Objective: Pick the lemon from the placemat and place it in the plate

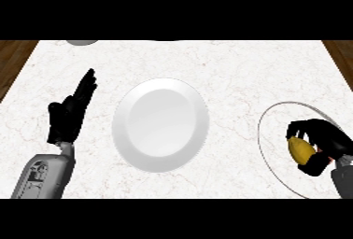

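the lemon [301, 150] is at the right side of the head view, inside the outline of the placemat [261, 135], and it is held by the right hand [325, 139]. that hand's black fingers and thumb are curled round the yellow fruit, so that only its left flank shows between them; the rest is hidden behind the hand. whether the lemon rests on the placemat or is lifted clear of it cannot be told from this steep downward look. the placemat is round and pale like the surface beneath it, marked out by a thin dark rim, and its right part runs out past the edge of the view. the plate [160, 123] lies in the middle of the counter [228, 65], white and round with a raised rim and a bare well. it sits to the left of the placemat, the two apart with a strip of bare counter between them, and the lemon is well apart from the plate. to the left of the plate the left hand [69, 114] shows near the left edge, open with straight fingers pointing up and away, holding nothing and touching nothing that can be seen; its grey forearm [41, 177] comes in from the lower left corner. the counter is white with faint veins. dark wood [14, 60] shows beyond its upper left and upper right corners, and a small grey shape [82, 42] is cut off at the top edge, too little of it visible to name.
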Controlling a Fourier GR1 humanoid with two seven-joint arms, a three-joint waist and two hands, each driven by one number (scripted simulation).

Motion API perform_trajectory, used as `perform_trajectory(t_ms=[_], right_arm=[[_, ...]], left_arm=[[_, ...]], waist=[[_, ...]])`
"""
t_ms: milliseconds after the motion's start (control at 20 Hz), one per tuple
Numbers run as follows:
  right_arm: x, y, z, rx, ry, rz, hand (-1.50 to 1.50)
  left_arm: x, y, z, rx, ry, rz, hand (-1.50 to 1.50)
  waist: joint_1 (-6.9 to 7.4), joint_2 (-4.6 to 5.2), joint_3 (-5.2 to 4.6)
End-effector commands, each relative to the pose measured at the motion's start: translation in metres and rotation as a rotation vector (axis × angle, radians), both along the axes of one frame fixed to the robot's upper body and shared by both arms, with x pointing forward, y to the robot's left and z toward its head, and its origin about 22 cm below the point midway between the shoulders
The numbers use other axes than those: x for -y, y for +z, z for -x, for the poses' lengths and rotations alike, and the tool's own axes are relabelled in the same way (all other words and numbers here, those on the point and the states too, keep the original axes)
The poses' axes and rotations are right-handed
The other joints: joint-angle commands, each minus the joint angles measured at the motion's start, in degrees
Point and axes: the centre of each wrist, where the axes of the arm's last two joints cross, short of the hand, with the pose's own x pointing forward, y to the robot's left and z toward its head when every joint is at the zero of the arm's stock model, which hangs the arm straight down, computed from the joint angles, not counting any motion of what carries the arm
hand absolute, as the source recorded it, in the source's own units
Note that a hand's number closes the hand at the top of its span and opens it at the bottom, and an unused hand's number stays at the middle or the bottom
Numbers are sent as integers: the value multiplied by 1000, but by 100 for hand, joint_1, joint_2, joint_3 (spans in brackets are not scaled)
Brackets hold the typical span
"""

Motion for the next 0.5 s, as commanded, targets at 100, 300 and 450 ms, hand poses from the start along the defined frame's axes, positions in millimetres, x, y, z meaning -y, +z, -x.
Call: perform_trajectory(t_ms=[100, 300, 450], right_arm=[[-43, -31, 49, -14, -359, 38, 150], [-97, -25, 77, 115, -504, 31, 150], [-116, 11, 92, 350, -527, 11, 150]], left_arm=[[-24, 0, 8, -20, 63, -11, 0], [-19, 1, 7, -24, 54, -10, 0], [-4, -2, 11, -13, 30, -16, 0]], waist=[[-318, -129, -26], [-316, -106, -23], [-227, -82, -11]])
